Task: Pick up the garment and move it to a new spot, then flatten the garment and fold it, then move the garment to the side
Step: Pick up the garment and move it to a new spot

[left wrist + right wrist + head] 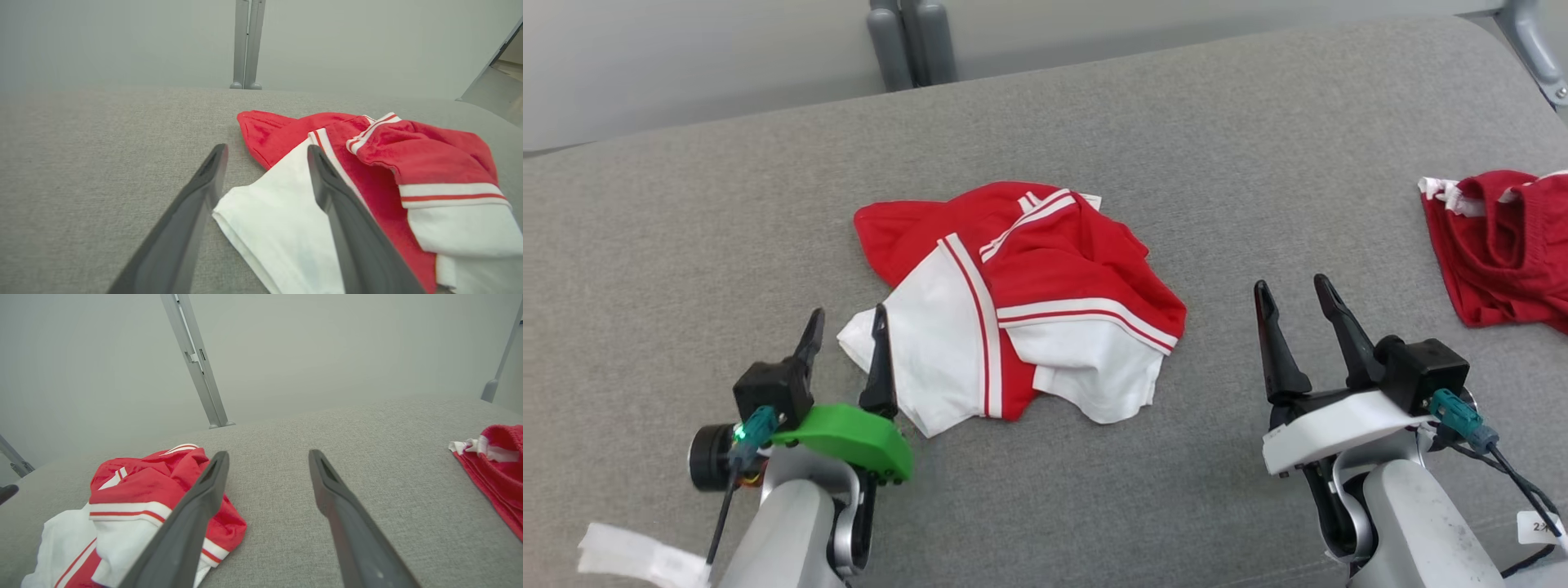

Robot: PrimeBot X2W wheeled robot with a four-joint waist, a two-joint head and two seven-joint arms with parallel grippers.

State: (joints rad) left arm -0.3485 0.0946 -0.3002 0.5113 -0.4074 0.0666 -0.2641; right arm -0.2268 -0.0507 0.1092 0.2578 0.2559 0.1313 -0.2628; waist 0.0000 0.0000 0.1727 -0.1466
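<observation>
A grey fabric pad (1176, 122) with a coarse weave and a rounded far edge spreads under and around the left pincer (848, 310) and the right pincer (1291, 283). To the right of the right pincer and a little beyond its tips, well apart from it, a bunched red garment (1503, 245) lies on the pad. Its white edge trim is crumpled at the far corner on the pincer's side, and its right part runs off the head view. Straight ahead of the left pincer, past the pad's far edge, twin grey posts (911, 41) stand upright, side by side. Far ahead and to the right of the right pincer, a slanted grey strut (1535, 49) rises at the pad's far corner. Beyond the pad is a plain pale wall (686, 65).
</observation>
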